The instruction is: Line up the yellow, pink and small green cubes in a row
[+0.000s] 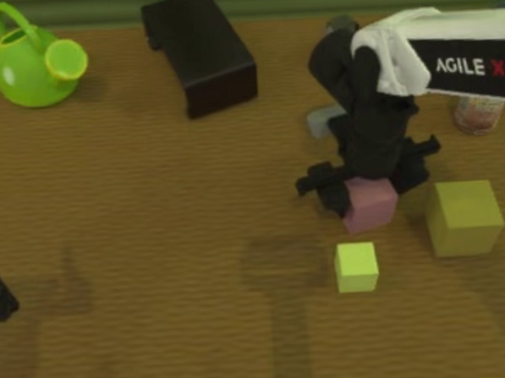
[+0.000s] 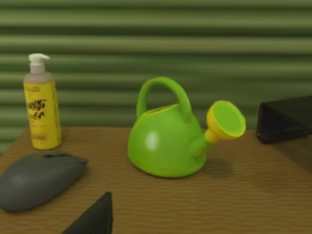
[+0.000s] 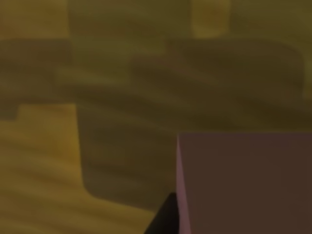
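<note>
Right gripper (image 1: 364, 186) sits right on top of the pink cube (image 1: 372, 206), centre-right of the frame; can't tell if it's clamped. Small green cube (image 1: 356, 266) just below, yellow cube (image 1: 464, 218) to the right.

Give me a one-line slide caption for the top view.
Right pincer over the pink cube, between small green cube and yellow cube.

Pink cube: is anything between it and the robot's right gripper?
Nothing visible. In the top view the right gripper sits right over the pink cube, and the right wrist view shows that cube close up. The small green cube and the yellow cube stand apart, off to its sides.
</note>
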